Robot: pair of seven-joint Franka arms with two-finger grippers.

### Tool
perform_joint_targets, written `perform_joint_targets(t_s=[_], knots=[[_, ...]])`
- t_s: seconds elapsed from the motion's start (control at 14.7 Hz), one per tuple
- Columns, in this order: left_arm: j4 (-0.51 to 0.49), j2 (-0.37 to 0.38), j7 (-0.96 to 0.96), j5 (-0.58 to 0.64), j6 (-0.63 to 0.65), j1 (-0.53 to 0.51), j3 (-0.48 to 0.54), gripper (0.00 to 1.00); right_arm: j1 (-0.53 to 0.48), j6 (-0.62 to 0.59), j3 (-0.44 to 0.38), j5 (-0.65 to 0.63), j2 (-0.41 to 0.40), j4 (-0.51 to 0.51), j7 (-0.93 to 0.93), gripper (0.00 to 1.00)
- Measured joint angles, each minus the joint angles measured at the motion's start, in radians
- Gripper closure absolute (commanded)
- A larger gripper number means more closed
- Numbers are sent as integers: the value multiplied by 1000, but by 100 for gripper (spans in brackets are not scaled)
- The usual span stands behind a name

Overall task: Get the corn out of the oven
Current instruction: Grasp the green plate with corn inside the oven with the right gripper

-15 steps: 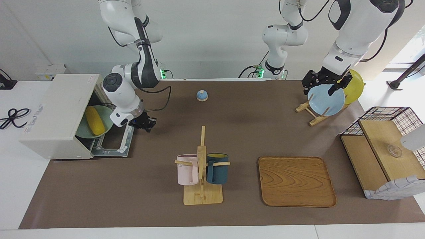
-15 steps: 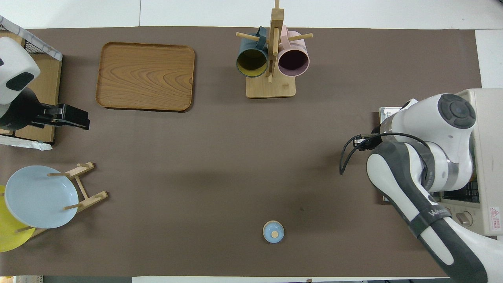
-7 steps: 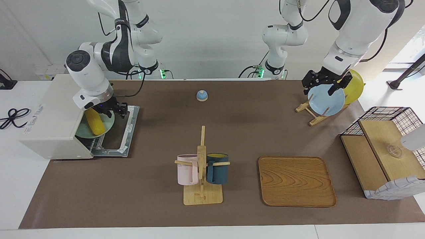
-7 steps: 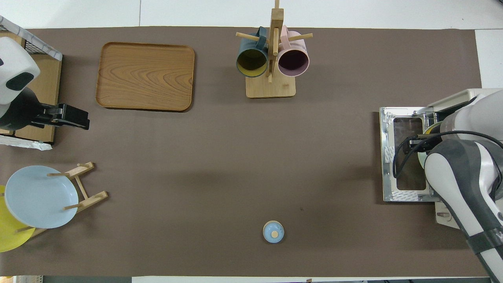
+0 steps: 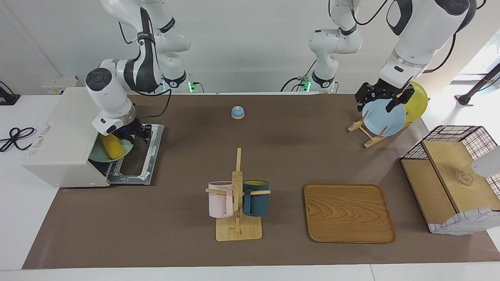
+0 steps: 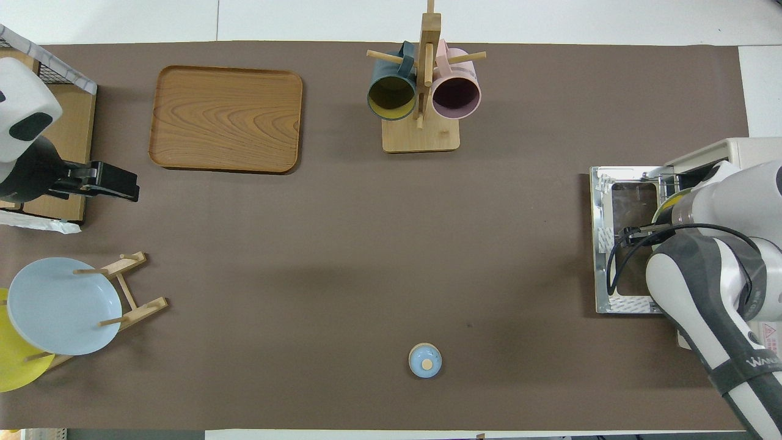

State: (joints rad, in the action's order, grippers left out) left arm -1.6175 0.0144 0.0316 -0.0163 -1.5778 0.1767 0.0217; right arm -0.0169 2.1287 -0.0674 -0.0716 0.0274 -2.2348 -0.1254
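The off-white oven (image 5: 62, 132) stands at the right arm's end of the table, its door (image 5: 137, 166) folded down flat. The yellow corn (image 5: 111, 147) lies on a pale green plate (image 5: 125, 149) on the oven's rack at the opening. My right gripper (image 5: 134, 134) is at the oven's mouth, over the open door just in front of the corn. In the overhead view the right arm (image 6: 721, 263) covers most of the corn. My left gripper (image 5: 384, 100) waits near the plate rack.
A blue plate (image 5: 384, 119) and a yellow plate (image 5: 418, 101) stand in a wooden rack. A wire-framed basket box (image 5: 453, 175), a wooden tray (image 5: 349, 212), a mug stand with two mugs (image 5: 237, 203) and a small blue knobbed lid (image 5: 237, 112) are on the mat.
My right gripper swung from over the mat beside the open door up to the oven's mouth, then shifted a little back out over the door. The left arm has not moved.
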Motion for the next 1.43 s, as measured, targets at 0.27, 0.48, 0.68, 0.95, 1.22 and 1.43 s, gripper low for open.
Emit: perform_joint_targets(t_s=[0.27,0.48,0.68,0.95,1.22,1.43], knots=[[0,0,0,0,0,0,0,0,-4,1,0,-6,0,1,-16,48],[0,0,0,0,0,0,0,0,-2,0,1,-28,0,1,-17,49],[0,0,0,0,0,0,0,0,-2,-17,2,-72,0,11,-17,49],[0,0,0,0,0,0,0,0,-3,-67,3,-74,-2,46,-17,49],[0,0,0,0,0,0,0,0,-3,-25,3,-74,-8,16,-17,53],[0,0,0,0,0,0,0,0,-3,0,3,-74,-9,-11,-17,100]])
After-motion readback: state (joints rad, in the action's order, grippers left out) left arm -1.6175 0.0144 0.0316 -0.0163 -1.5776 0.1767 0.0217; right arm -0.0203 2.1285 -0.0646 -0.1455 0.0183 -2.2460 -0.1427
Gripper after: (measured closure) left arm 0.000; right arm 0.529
